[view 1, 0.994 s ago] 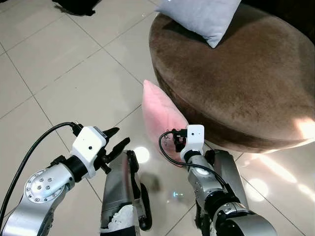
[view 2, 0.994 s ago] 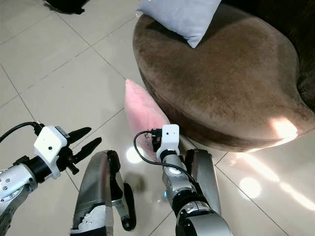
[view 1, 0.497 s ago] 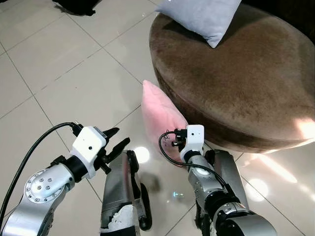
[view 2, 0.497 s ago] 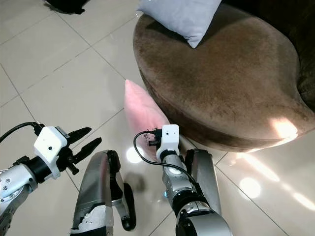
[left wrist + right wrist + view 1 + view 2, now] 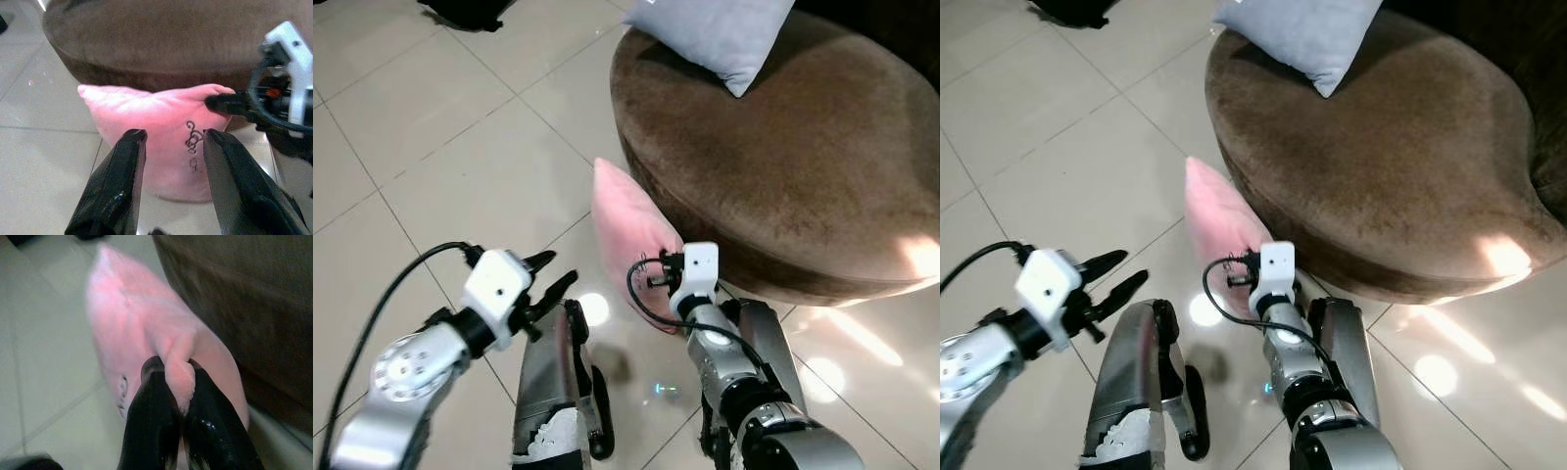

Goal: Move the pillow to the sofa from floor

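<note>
A pink pillow (image 5: pixel 628 227) stands on edge on the tiled floor, leaning against the side of the round brown sofa (image 5: pixel 803 157). My right gripper (image 5: pixel 177 377) is shut on a fold of the pillow's near corner; in the head views its white wrist (image 5: pixel 693 277) sits right at that corner. My left gripper (image 5: pixel 548 276) is open, a short way left of the pillow and pointing at it. Through the left wrist camera the pillow (image 5: pixel 161 132) lies beyond the two spread fingers (image 5: pixel 120 181).
A grey pillow (image 5: pixel 715 34) lies on the far part of the sofa seat. A dark object (image 5: pixel 465 12) lies on the floor at the back left. My own legs (image 5: pixel 553 382) stand below the arms. Open tiled floor (image 5: pixel 440 147) spreads to the left.
The right gripper has tugged the pillow's corner slightly left and up. The left arm has shifted a little toward the pillow, still open.
</note>
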You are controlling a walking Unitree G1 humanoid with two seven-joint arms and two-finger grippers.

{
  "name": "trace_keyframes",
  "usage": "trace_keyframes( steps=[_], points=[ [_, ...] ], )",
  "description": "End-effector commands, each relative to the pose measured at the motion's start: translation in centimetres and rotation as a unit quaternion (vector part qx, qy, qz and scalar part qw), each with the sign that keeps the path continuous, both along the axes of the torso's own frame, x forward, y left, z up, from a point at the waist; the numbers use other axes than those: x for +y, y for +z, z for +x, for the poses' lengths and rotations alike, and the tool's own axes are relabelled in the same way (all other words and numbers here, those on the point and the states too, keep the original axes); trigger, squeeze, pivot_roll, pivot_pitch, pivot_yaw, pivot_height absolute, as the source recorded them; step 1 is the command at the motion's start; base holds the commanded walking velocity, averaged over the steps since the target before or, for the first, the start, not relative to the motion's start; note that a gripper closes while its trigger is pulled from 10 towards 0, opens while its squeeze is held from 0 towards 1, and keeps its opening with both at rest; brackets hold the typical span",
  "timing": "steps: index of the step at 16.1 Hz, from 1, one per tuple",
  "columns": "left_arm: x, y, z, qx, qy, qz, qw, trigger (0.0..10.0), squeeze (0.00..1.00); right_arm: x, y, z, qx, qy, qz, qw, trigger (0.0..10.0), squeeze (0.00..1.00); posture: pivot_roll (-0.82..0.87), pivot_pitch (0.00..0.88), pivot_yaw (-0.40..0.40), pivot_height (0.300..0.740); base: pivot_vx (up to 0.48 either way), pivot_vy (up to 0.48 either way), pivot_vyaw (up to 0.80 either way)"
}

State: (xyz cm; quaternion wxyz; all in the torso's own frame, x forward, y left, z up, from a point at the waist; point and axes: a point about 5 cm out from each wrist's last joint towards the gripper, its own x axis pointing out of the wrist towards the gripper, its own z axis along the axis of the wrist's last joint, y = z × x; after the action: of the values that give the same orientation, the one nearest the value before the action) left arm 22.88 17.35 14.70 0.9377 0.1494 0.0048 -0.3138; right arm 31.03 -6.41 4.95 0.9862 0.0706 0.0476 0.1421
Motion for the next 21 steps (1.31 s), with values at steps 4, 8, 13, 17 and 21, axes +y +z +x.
trace_keyframes(
  steps=[4, 8, 13, 17, 21],
  points=[
    [-0.7, -1.2, 0.7, 0.001, 0.011, -0.023, 1.000, 10.0, 0.00, 1.0, 2.7, -1.2, -0.077, 0.077, 0.048, 0.993, 0.0, 0.00, 0.08, 0.135, 0.053, 0.511, 0.000, 0.000, 0.00],
    [-2.8, 0.9, 0.8, -0.029, -0.018, -0.103, 0.994, 10.0, 0.00, -1.8, 11.2, -1.0, -0.180, 0.050, 0.130, 0.974, 0.0, 0.00, 0.03, 0.103, 0.030, 0.511, 0.000, 0.000, 0.00],
    [-5.3, 4.6, 2.4, -0.089, -0.019, -0.155, 0.984, 10.0, 0.00, -8.7, 19.8, -0.4, -0.281, -0.150, 0.111, 0.941, 8.9, 0.00, -0.03, 0.023, 0.043, 0.511, 0.000, 0.000, 0.00],
    [-4.6, 5.5, 4.2, -0.112, 0.052, -0.132, 0.984, 10.0, 0.00, -10.4, 19.5, -1.2, -0.246, -0.190, 0.051, 0.949, 10.0, 0.00, -0.03, 0.005, 0.055, 0.516, 0.000, 0.000, 0.00],
    [-3.4, 5.7, 5.8, -0.122, 0.128, -0.109, 0.978, 10.0, 0.00, -11.2, 20.4, -0.9, -0.228, -0.245, 0.075, 0.939, 10.0, 0.00, -0.04, 0.006, 0.048, 0.546, 0.000, 0.000, 0.00]
  ],
)
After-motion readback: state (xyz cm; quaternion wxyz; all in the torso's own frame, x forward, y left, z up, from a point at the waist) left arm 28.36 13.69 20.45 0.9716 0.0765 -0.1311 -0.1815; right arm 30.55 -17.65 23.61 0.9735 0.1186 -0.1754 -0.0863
